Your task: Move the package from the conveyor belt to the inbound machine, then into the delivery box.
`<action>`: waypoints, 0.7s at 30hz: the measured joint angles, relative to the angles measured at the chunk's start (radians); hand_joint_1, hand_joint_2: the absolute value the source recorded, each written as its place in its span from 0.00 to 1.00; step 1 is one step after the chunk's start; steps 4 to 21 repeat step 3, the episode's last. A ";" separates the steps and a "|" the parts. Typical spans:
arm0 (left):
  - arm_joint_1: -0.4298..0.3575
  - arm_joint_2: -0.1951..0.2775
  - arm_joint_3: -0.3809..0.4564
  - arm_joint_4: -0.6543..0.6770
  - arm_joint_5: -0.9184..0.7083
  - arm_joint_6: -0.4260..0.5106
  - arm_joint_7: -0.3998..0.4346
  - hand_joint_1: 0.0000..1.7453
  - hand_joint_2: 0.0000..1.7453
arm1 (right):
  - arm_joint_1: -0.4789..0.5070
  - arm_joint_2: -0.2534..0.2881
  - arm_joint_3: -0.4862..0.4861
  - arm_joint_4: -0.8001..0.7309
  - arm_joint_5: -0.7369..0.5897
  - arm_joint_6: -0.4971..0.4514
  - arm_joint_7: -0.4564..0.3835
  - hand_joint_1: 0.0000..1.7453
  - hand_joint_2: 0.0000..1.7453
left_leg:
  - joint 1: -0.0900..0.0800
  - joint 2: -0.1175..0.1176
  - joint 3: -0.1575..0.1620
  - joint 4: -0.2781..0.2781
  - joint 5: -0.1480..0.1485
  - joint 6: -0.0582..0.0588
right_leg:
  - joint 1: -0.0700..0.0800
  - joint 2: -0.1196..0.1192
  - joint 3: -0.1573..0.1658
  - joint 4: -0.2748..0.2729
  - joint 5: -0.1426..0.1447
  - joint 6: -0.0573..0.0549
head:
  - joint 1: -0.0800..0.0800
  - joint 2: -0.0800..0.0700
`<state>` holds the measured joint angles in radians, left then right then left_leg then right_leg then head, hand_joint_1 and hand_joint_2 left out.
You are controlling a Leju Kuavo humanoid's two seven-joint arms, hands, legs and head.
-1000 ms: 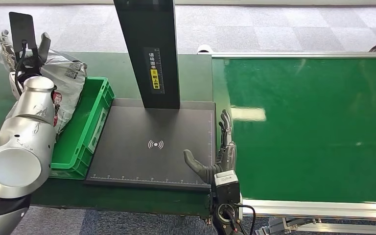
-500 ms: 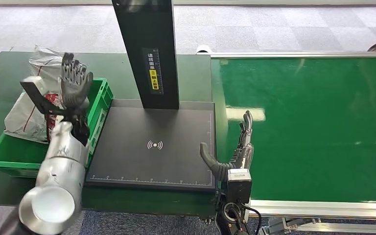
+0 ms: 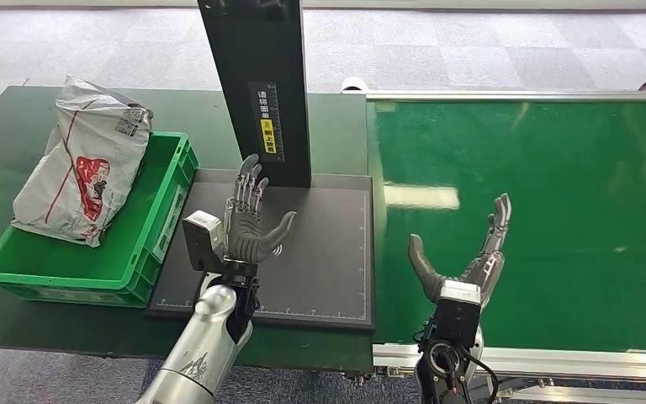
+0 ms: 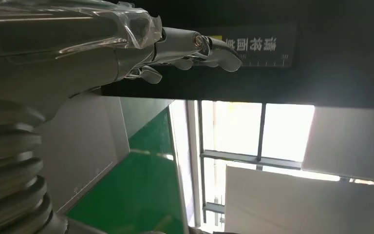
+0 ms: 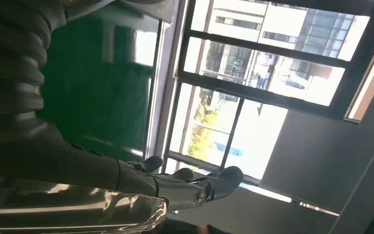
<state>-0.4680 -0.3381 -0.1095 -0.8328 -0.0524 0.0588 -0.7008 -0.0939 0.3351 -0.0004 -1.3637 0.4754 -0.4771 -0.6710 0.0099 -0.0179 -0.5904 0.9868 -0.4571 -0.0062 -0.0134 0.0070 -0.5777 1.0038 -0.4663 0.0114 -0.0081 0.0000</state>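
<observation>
The package (image 3: 82, 167), a crumpled white mailer bag with red print, leans in the green delivery box (image 3: 59, 273) at the left, its top poking above the box's rim. My left hand (image 3: 251, 220) is open above the dark inbound machine plate (image 3: 320, 244), fingers spread and pointing away from me, holding nothing. In the left wrist view its fingers (image 4: 195, 46) reach toward the machine's black post. My right hand (image 3: 467, 254) is open over the near edge of the green conveyor belt (image 3: 547, 210), thumb apart from the fingers (image 5: 199, 187).
The machine's black post (image 3: 261, 84) with a yellow label rises from the back of the plate. A dark green table (image 3: 0, 143) carries the box and machine. The belt's silver frame (image 3: 555, 358) runs along the near side.
My left hand has left the package in the box and swung right and down over the machine plate. My right hand has shifted right, from the plate's edge onto the belt.
</observation>
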 joint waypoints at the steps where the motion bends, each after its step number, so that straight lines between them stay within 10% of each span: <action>1: 0.005 0.001 -0.012 -0.002 -0.009 0.009 0.000 0.00 1.00 | 0.019 0.002 -0.006 -0.020 0.054 -0.036 0.017 0.00 1.00 | 0.000 0.000 0.000 0.000 0.000 0.000 | 0.000 0.000 0.000 0.000 0.000 0.000 | 0.000 0.000; 21: 0.010 0.002 -0.023 -0.006 -0.027 0.020 0.000 0.00 1.00 | 0.046 0.005 -0.013 -0.049 0.148 -0.105 0.047 0.00 1.00 | 0.000 0.000 -0.001 0.000 0.000 0.000 | 0.001 0.001 0.000 0.000 0.000 0.000 | 0.000 0.000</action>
